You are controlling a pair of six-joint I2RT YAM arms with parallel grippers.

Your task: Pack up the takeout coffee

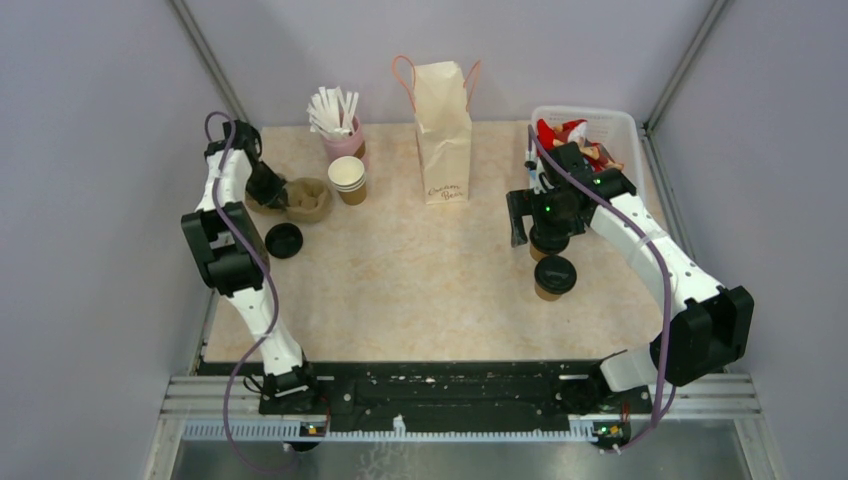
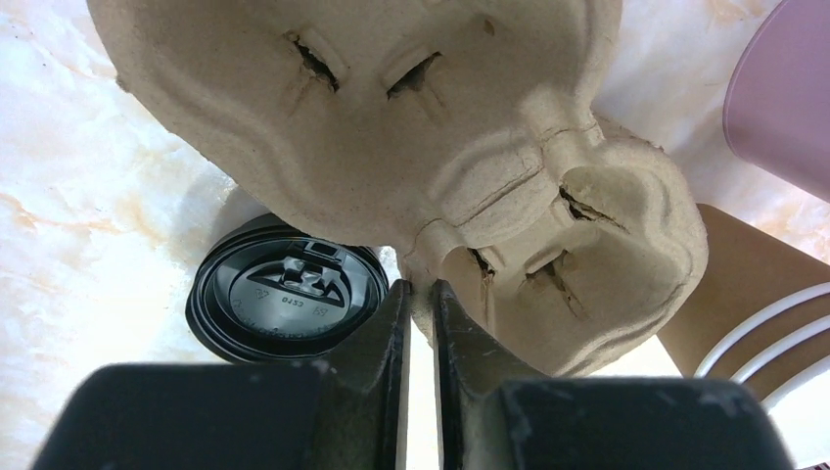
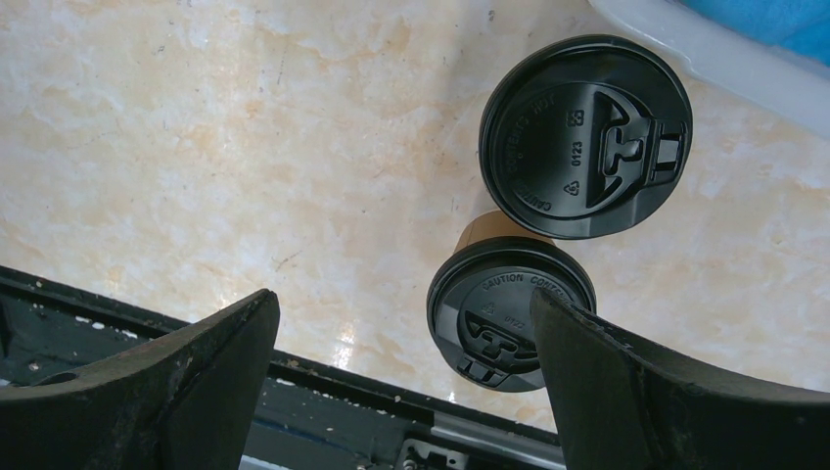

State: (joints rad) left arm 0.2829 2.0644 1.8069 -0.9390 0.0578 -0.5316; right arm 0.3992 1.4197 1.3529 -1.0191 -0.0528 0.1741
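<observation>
- The left end effector (image 2: 421,294) has two matte black fingers (image 2: 391,333) drawn almost together, pinching the thin rim of a moulded grey-brown pulp cup carrier (image 2: 391,127). The carrier's far side runs out of view.
- A loose round black plastic lid (image 2: 284,294) lies flat just beside those fingers, partly hidden behind the carrier.
- On the other side, a pink cup (image 2: 783,98) and a stack of white-rimmed brown cups (image 2: 744,284) are both cut off.
- The right end effector (image 3: 401,299) gapes wide and holds nothing.
- One small brown paper cup with a glossy black lid (image 3: 509,328) stands on the pale marbled counter (image 3: 245,147) between the fingers of the right end effector — close against one, well off the other.
- The second lidded cup (image 3: 585,137) stands just beyond the fingertips — only its embossed lid shows.
</observation>
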